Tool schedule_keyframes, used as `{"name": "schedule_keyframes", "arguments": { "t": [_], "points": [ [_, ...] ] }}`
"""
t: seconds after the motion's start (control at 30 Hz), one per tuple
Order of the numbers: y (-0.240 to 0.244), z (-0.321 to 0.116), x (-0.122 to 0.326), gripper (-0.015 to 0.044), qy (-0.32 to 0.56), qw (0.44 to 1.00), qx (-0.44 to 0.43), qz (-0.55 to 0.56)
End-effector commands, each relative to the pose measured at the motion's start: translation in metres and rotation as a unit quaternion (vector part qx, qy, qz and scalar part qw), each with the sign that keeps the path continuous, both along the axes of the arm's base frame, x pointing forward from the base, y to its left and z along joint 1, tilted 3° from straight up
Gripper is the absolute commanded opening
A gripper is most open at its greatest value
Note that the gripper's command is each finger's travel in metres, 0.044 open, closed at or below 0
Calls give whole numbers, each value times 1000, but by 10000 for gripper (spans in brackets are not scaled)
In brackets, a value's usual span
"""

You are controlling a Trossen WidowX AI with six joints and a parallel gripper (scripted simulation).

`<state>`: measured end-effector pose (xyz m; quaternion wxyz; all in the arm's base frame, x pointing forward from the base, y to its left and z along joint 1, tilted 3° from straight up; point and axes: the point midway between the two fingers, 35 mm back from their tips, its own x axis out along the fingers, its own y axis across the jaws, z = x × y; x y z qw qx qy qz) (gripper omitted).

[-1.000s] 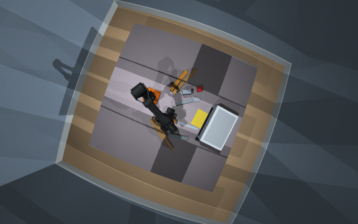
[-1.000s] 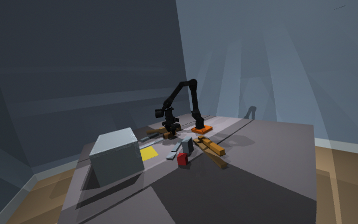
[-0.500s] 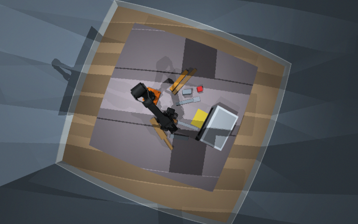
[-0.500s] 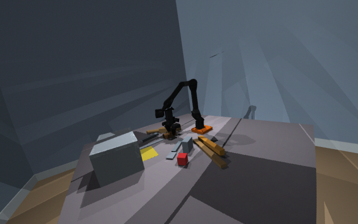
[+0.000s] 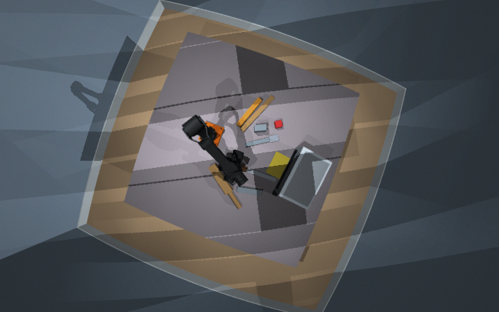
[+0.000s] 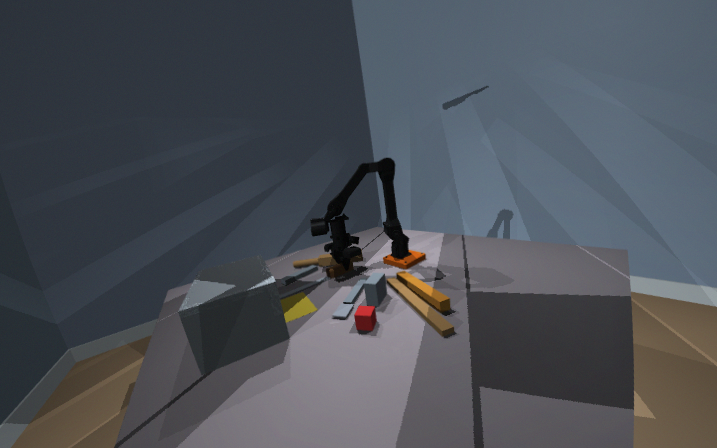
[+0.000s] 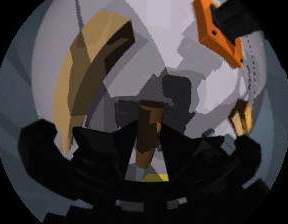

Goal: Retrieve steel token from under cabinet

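Observation:
My gripper (image 5: pixel 242 168) (image 6: pixel 342 268) (image 7: pixel 148 123) is low over the table and shut on the brown handle (image 7: pixel 150 125) of a tool. Its thin grey blade (image 5: pixel 263 175) (image 6: pixel 306 287) reaches toward the grey cabinet (image 5: pixel 301 180) (image 6: pixel 238 322), past one side of the yellow marked area (image 5: pixel 276 164) (image 6: pixel 298 307) (image 7: pixel 157 177). The blade's far end is at the cabinet's dark front edge; whether it is underneath I cannot tell. The steel token is not visible in any view.
A wooden paddle (image 5: pixel 220 180) (image 7: pixel 80 75) and a grey bar (image 5: pixel 249 190) lie beside the gripper. Across from them are a grey strip (image 5: pixel 258 141), a grey block (image 5: pixel 260 127) (image 6: pixel 374 289), a red cube (image 5: pixel 278 124) (image 6: pixel 365 318) and two long bars, one orange (image 5: pixel 249 112) and one tan (image 5: pixel 258 112).

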<state>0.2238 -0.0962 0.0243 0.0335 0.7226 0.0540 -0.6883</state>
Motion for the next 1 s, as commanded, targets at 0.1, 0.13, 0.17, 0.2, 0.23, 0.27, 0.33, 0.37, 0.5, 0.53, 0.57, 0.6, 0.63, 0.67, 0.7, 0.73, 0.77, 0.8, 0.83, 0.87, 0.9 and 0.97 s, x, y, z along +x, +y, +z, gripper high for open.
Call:
{"name": "schedule_keyframes", "arguments": {
  "t": [0.1, 0.13, 0.17, 0.2, 0.23, 0.27, 0.33, 0.37, 0.5, 0.53, 0.57, 0.6, 0.63, 0.67, 0.7, 0.73, 0.77, 0.8, 0.83, 0.87, 0.9, 0.97],
  "points": [
    [0, 0, 2, 0, 0, 1000, 0, 1],
    [0, 0, 3, 0, 0, 1000, 0, 1],
    [0, 1, 4, 0, 0, 1000, 0, 1],
    [0, 1, 6, 0, 0, 1000, 0, 1],
    [1, 1, 7, 0, 0, 1000, 0, 2],
    [1, 1, 9, 0, 0, 1000, 0, 2],
    [1, 1, 11, 0, 0, 1000, 0, 2],
    [1, 1, 13, 0, 0, 1000, 0, 3],
    [2, 2, 18, 0, 0, 1000, 0, 3],
    [2, 2, 19, 0, 0, 1000, 0, 4],
    [2, 2, 21, 0, 0, 1000, 0, 4],
    [2, 2, 22, 0, 0, 1000, 0, 4],
    [2, 2, 24, 0, 0, 1000, 0, 4],
    [3, 2, 25, 0, 0, 1000, 0, 4],
    [3, 2, 26, 0, 0, 1000, 0, 4],
    [3, 2, 28, 0, 0, 1000, 0, 4],
    [3, 2, 29, 0, 0, 1000, 0, 4],
    [3, 2, 30, 0, 0, 1000, 0, 4],
    [3, 3, 32, 0, 0, 1000, 0, 4],
    [3, 3, 33, 0, 0, 1000, 0, 5],
    [4, 3, 34, 0, 0, 1000, 0, 5],
    [4, 3, 37, 0, 0, 1000, 0, 5]
  ]
}}
